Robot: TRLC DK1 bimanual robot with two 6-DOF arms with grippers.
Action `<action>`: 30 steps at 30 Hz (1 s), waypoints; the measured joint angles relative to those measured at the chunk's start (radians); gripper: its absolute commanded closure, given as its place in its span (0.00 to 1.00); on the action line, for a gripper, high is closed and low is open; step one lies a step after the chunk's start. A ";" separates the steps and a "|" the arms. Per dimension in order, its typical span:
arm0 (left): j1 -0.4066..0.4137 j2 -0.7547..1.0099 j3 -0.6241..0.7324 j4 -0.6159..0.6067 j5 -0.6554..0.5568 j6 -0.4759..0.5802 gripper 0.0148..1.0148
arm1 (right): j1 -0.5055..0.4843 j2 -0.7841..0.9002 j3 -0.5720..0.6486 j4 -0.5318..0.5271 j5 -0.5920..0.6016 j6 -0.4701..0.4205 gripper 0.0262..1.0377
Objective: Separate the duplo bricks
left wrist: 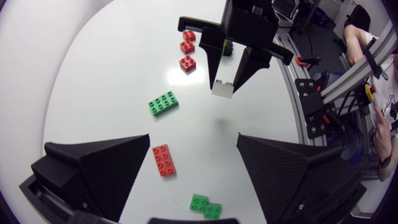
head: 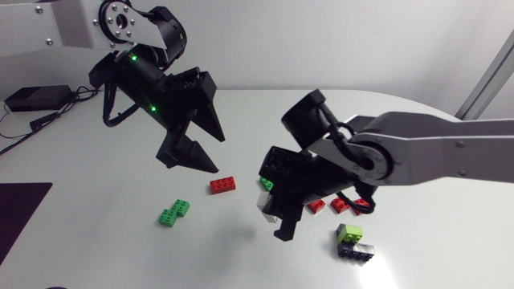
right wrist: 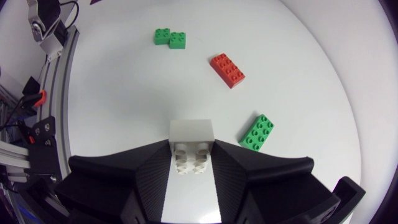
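The left gripper (left wrist: 193,138) is hanging above the white table (head: 96,241), its fingers spread wide with nothing between them. To its right, the right gripper (head: 273,218) is clamping a white brick (right wrist: 192,132) clear of the surface. The brick's studs are pointing back toward the wrist, and its long axis cannot be determined.

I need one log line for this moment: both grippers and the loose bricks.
left gripper: open, empty, above table | right gripper: shut on white brick, raised | long red brick, long green brick: lying apart on table
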State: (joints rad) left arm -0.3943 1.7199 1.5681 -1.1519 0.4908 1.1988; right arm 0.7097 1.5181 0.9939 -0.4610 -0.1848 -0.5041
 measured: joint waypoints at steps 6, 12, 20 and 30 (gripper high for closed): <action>0.011 -0.018 -0.014 0.008 -0.047 0.005 0.03 | 0.034 0.164 0.140 -0.102 0.083 -0.116 0.87; 0.045 -0.044 -0.027 0.016 -0.078 0.014 0.03 | 0.066 0.307 0.227 -0.185 0.151 -0.196 0.87; 0.095 -0.061 -0.034 0.016 -0.106 0.050 0.03 | 0.131 0.406 0.322 -0.258 0.201 -0.256 0.87; 0.149 -0.107 -0.047 0.015 -0.106 0.092 0.03 | 0.183 0.532 0.419 -0.262 0.200 -0.259 0.80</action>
State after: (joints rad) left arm -0.2455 1.6127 1.5208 -1.1370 0.3843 1.2903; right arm 0.8932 2.0502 1.4132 -0.7227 0.0154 -0.7631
